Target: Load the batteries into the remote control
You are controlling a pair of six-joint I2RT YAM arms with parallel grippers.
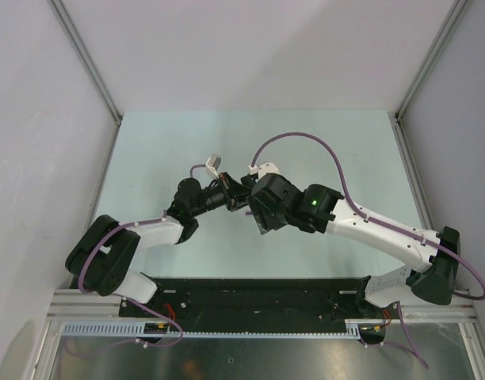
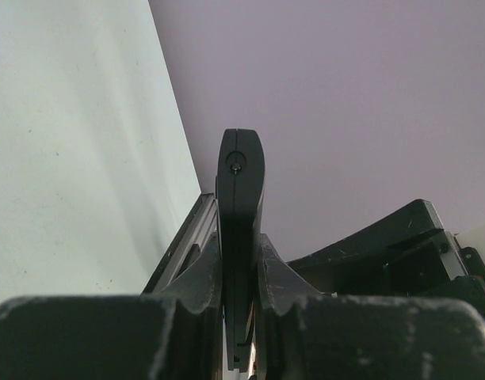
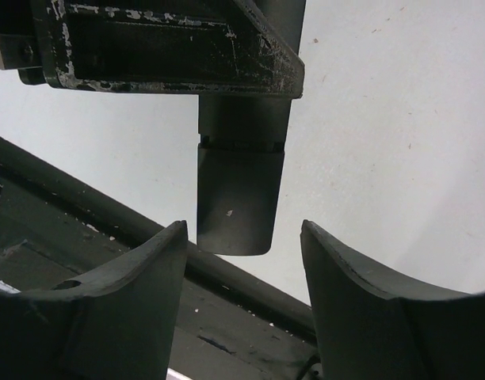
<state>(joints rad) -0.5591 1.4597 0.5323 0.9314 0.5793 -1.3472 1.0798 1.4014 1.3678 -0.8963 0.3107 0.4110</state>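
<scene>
The pale green table (image 1: 171, 134) spreads beneath the remote control (image 2: 240, 198). The left gripper (image 2: 240, 273) is clamped on the remote's lower part, its rounded end sticking out past the fingers. The right gripper (image 3: 242, 233) faces that free end with its jaws spread, gripping nothing.

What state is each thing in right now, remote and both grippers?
remote control: clamped edge-on in the left gripper, held aloft.
left gripper: shut on the remote control.
right gripper: open, fingers either side of the remote control's free end, not touching it.
</scene>
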